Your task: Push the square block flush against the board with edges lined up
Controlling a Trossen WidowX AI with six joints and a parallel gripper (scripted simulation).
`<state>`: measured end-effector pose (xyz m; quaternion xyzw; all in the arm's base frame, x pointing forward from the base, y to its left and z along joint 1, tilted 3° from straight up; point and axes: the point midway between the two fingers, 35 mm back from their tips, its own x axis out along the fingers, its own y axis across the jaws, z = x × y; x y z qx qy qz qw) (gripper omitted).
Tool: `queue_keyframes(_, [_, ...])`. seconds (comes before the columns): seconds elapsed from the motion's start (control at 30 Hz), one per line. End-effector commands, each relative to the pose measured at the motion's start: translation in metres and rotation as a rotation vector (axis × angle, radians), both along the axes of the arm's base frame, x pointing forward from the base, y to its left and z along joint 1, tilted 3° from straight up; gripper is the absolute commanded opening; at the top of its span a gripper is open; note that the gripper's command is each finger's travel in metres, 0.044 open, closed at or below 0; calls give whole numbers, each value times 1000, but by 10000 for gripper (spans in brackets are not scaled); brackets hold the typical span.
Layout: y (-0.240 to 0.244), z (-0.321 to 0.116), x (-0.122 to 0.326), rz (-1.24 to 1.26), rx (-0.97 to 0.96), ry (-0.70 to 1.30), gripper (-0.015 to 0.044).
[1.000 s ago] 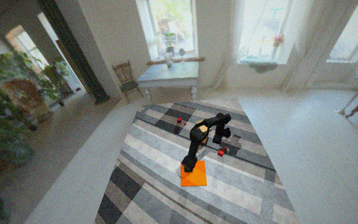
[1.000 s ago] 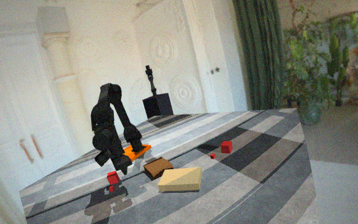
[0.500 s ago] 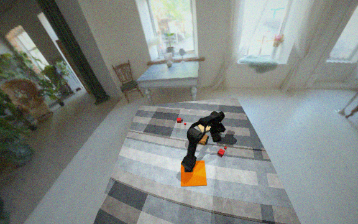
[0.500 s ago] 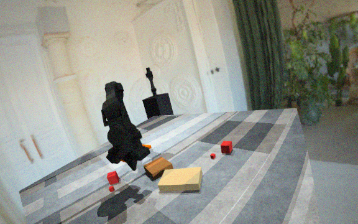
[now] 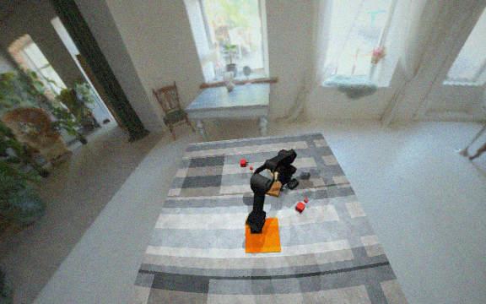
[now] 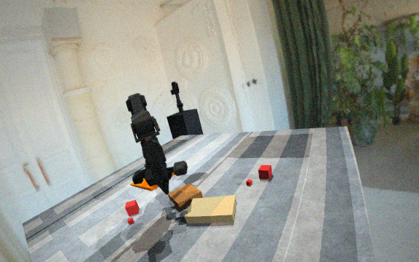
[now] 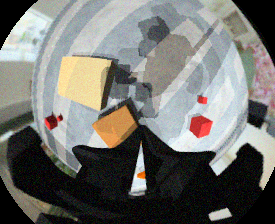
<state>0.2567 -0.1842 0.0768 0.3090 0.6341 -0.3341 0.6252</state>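
The square block (image 5: 274, 190) (image 6: 185, 196) (image 7: 115, 125) is orange-brown and lies flat. The board (image 6: 211, 210) (image 7: 84, 81) is pale yellow, larger, and lies flat close to it. In the wrist view the block is turned at an angle to the board, with a small gap between the board's near corner and the block; no whole side of the block lies along the board. My gripper (image 6: 166, 191) (image 7: 141, 127) is shut and empty. Its tip points down beside the block, on the side away from the board. Whether the tip touches the block I cannot tell. In the top view the arm hides most of the board.
A red cube (image 5: 300, 207) (image 6: 132, 207) (image 7: 201, 126) with a smaller one stands on one side. Another red cube (image 5: 243, 163) (image 6: 265, 172) (image 7: 51, 122) with a small one stands on the other side, beyond the board. An orange square plate (image 5: 268, 242) lies under the arm's base.
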Motion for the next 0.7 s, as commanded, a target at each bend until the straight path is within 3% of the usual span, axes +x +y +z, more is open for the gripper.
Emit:
queue_keyframes(0.0, [10,0,3,131,8,-2,0])
queue_keyframes(0.67, [60,-1,13,824,32,13,0])
